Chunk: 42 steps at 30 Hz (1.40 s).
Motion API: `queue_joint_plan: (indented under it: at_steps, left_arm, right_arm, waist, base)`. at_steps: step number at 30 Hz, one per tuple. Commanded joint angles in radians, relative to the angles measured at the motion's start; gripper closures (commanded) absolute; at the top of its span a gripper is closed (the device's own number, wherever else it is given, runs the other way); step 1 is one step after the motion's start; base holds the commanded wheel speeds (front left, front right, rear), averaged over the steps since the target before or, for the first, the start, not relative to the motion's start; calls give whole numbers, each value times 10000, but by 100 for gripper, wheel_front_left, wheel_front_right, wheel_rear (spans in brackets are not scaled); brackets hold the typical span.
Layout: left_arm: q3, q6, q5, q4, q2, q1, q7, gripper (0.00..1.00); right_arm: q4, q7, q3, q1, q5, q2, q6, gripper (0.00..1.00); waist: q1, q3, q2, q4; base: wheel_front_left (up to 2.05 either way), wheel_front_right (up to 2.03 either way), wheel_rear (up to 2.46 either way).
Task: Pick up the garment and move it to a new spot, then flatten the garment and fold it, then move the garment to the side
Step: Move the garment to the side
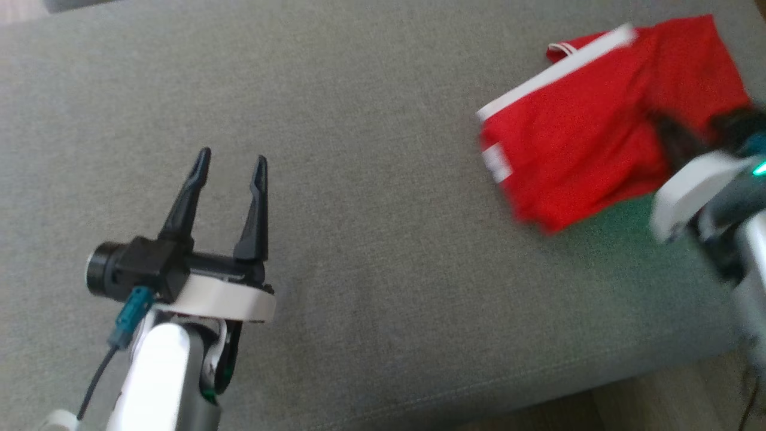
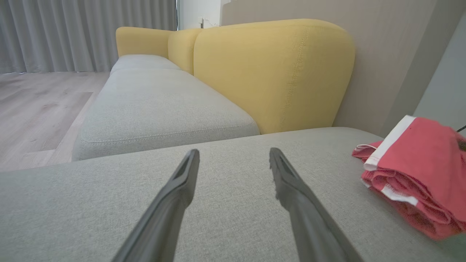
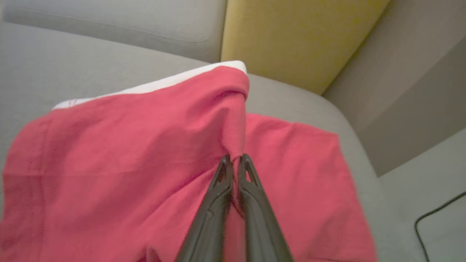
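**1. Right claw** [image 3: 235, 160]: the 2 fingers are pressed together, with the tips nipped on a raised ridge of the red garment [image 3: 127, 153]. The fabric tents up to the tips, so I judge this a true hold. How many layers are caught cannot be told.

**2. Left claw** [image 1: 232, 163]: the fingers are spread wide with nothing between them, poised over bare grey seat cushion [image 1: 383, 287]. The garment lies well off to this claw's right, apart from it.

**3. Garment:** it is red with white trim and too bundled to name the kind. It spreads beneath the right claw and to both sides of it, with the white band beyond the fingertips. In the left wrist view it reads as a stack of several layers with roughly aligned edges, resting on the cushion. The yellow backrest [image 2: 273, 72] stands beyond it.

**4. Progress (judgement):**
- **Done:** the stacked layers indicate that flattening and folding are complete.
- **In hand:** the piece sits toward the cushion's right end, and the right arm is blurred in the head view. Both suggest the last step, shifting the garment aside, is under way.
- **Left:** set it down at the side, then release.

**5. Risk:** a pinch on only 1 layer may drag the top fold open.
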<state>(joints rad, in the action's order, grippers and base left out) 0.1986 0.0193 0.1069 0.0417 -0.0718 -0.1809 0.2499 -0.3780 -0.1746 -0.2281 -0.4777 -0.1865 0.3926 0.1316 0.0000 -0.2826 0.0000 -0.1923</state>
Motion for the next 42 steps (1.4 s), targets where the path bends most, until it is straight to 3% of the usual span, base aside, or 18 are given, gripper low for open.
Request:
queue_joint_plan:
  at_steps: [1,7,12,19,27,28,29,30,31,32,38,42]
  left_arm:
    - [-278,53,-97,-304,-175,-491,118,0]
    - [-246,148,-132,-350,-204,-758,118,0]
    - [-240,187,-143,-365,-194,-941,118,0]
    - [-152,304,-184,-407,-174,-1340,118,0]
    - [-92,407,-216,-315,-193,-1515,118,0]
    - [-84,419,-223,-296,-206,-1505,118,0]
    - [-84,424,-229,-282,-217,-1494,118,0]
    - [-84,430,-234,-273,-229,-1484,118,0]
    - [-84,430,-234,-273,-229,-1484,118,0]
    - [-89,434,-238,-258,-245,-1469,118,0]
    - [-73,445,-236,-102,-277,-1262,118,0]
    - [-38,404,-192,-51,-234,-965,118,0]
  right_arm:
    - [146,45,196,-452,-10,421,-9,100]
    - [-643,-77,1324,-1376,202,1277,-9,100]
    - [-1326,-137,2081,-1951,409,1433,-9,100]
    - [-2725,-418,3706,-2478,1039,785,-9,100]
    - [-4184,55,5606,-2939,1496,-281,-9,100]
    - [-4310,114,5698,-2992,1469,-400,-9,64]
    - [-4392,216,5769,-3058,1393,-536,-9,55]
    - [-4462,286,5748,-3079,1431,-603,-9,12]
    - [-4462,286,5748,-3079,1431,-603,-9,12]
    - [-4532,327,5741,-3097,1400,-703,-9,0]
    - [-4252,1132,5336,-2702,1246,-1113,-9,0]
    - [-3299,1831,4921,-1900,1047,-1320,-9,0]
  waist:
    - [0,-197,0,-91]
    - [0,-624,0,5]
    - [0,-969,0,111]
    - [0,-1502,0,368]
    - [0,-1793,0,480]
    - [0,-1786,0,466]
    - [0,-1770,0,437]
    - [0,-1749,0,402]
    - [0,-1749,0,402]
    - [0,-1707,0,362]
    - [0,-1178,0,118]
    - [0,-677,0,56]
  base:
    - [0,0,0]
    - [0,0,0]
    - [0,0,0]
    - [0,0,0]
    - [0,0,0]
    - [0,0,0]
    - [0,0,0]
    - [0,0,0]
    - [0,0,0]
    - [0,0,0]
    - [0,0,0]
    - [0,0,0]
